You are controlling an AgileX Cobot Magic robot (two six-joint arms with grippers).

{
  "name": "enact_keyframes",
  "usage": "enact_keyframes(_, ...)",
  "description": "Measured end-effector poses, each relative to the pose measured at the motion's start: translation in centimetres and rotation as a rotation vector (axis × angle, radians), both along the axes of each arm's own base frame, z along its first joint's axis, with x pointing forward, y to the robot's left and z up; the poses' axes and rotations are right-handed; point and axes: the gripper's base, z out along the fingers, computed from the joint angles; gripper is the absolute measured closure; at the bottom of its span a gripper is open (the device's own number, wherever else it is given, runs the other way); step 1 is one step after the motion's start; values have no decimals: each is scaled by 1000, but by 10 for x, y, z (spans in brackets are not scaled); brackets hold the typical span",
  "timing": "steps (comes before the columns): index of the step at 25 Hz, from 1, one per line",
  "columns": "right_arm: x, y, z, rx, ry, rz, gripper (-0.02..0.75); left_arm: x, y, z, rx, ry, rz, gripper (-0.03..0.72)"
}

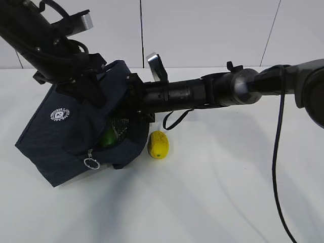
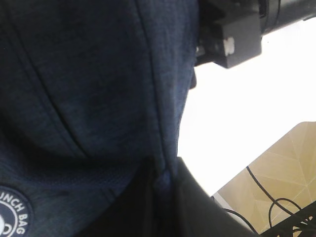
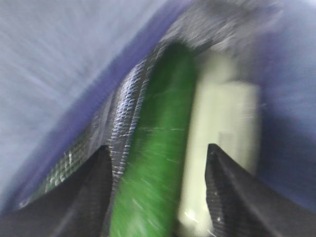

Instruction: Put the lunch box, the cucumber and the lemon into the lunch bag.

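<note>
Bag (image 1: 61,136): tilted on the table, mouth facing right, its top fabric clenched in the left gripper (image 2: 165,185). Cucumber (image 3: 153,163): inside the bag beside the box (image 3: 222,148), between the parted, released fingers (image 3: 232,197) of the right gripper (image 3: 158,192). Lemon (image 1: 158,145): outside, just beside the mouth. Step, by judgement: cucumber delivered; next, back the right arm out and fetch the lemon.
</note>
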Motion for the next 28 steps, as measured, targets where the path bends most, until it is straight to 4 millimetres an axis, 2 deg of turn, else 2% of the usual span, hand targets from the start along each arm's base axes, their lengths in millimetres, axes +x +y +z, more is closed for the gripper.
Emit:
enact_keyframes(4,2,-11,-1,-15,5,23,280,0,0,0,-2,1,0,670)
enact_keyframes(8,11,-34,2,-52,-2,15,285,0,0,0,-2,1,0,669)
enact_keyframes(12,17,-63,25,-125,-43,22,286,0,0,0,-2,1,0,669)
enact_keyframes(15,14,-80,47,-223,-84,61,290,0,0,0,-2,1,0,669)
enact_keyframes(18,5,-88,65,-343,-118,121,291,0,0,0,0,0,0,669)
enact_keyframes(22,-7,-96,79,-527,-120,175,295,0,0,0,2,-1,-1,670)
enact_keyframes(25,-11,-101,79,-645,-101,194,310,0,0,0,3,-1,-1,670)
enact_keyframes(28,-16,-97,74,-725,-85,218,314,0,0,0,6,2,-4,670)
